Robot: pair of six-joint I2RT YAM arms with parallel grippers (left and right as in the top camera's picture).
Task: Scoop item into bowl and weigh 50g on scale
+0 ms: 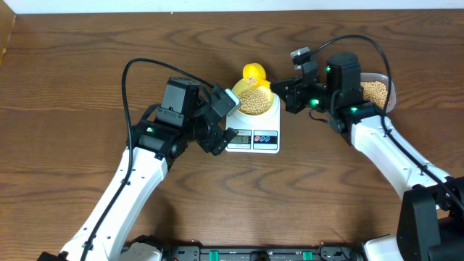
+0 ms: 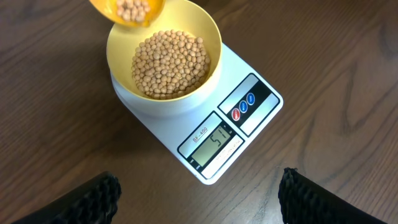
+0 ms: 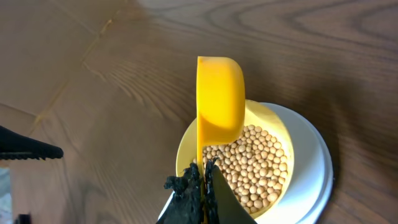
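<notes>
1. The left gripper is released: its fingers stand wide apart and grasp nothing. It hangs over the table, just left of the scale.
2. The scale sits flat on the table. Its display appears to read 51; the digits are small.
3. The bowl stands on the scale's platform, behind the display. The beans lie heaped in its bottom, well below the rim.
4. The scoop is over the bowl's far rim and holds a few beans. The right gripper is clenched on the scoop's handle.
5. The tub lies farther off on the right, well apart from the scale, partly hidden by the right arm. It contains more beans.
6. Step in hand: final dosing. The reading appears to be just over the target.
7. Next move: add nothing further. Hold the scoop level, lift out a few beans, then recheck the display. Avoid touching the bowl or platform, which would disturb the reading.
</notes>
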